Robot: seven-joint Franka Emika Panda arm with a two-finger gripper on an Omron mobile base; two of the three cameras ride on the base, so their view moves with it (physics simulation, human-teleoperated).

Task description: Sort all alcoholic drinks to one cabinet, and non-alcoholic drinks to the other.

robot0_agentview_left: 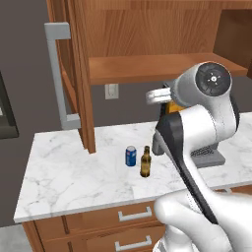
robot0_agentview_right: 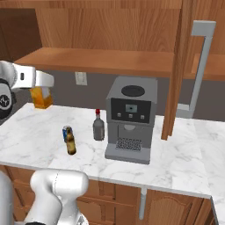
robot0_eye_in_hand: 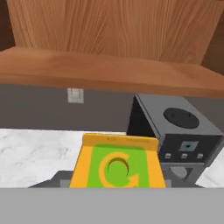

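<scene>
The gripper (robot0_agentview_right: 42, 93) is clamped on the juice carton (robot0_agentview_right: 42, 97), holding it by its upper part well above the marble counter (robot0_agentview_right: 184, 162). The fingers themselves are hidden, so the exact contact is hard to make out, but the carton hangs clear of the counter under the white hand. From the hand camera the carton's green side with its orange mark sits right below the lens, framed by yellow-orange edges. In the left base view only a sliver of the orange carton shows behind the arm's big grey joint.

Below and ahead of the carton, the blue can (robot0_agentview_left: 130, 156) stands upright on the counter, with the brown bottle (robot0_agentview_left: 145, 162) just beside it and a little nearer the counter's front edge. The grey bottle (robot0_agentview_right: 98, 125) with its red cap stands upright further along, just beside the coffee machine (robot0_agentview_right: 130, 118) on its left side as seen from the right base camera.

Above the counter, both cabinet doors (robot0_agentview_left: 78, 74) are swung open, showing a bare wooden shelf (robot0_agentview_right: 105, 61). A white outlet (robot0_agentview_right: 80, 78) sits on the grey wall beneath the shelf.
</scene>
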